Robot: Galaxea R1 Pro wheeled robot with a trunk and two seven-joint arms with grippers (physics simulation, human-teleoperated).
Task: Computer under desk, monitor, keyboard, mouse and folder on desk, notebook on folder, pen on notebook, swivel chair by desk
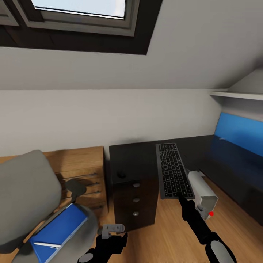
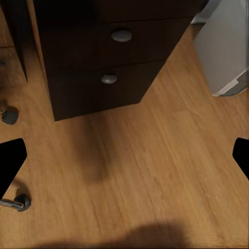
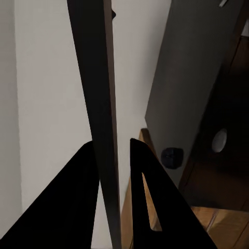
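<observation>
Black right tool point(image 3: 114, 197), fingers clamping the slim dark-keyed, silver-framed keyboard point(image 1: 173, 170), holds its near end past the long black desk's point(image 1: 142, 155) front edge. Left tool point(image 2: 124, 155) hangs open over wooden floor point(image 2: 155, 155) beside the desk's drawers. Flat blue folder point(image 1: 58, 230), partly cut off, lies on the grey swivel chair point(image 1: 25, 190) left of the desk; a small black mouse point(image 1: 121, 174) sits on the desk.

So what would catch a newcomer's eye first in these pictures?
The right gripper clamps the near end of the keyboard, which is held clear of the black desk. At lower left, the bright blue folder lies on the grey swivel chair, a pen on top.
</observation>
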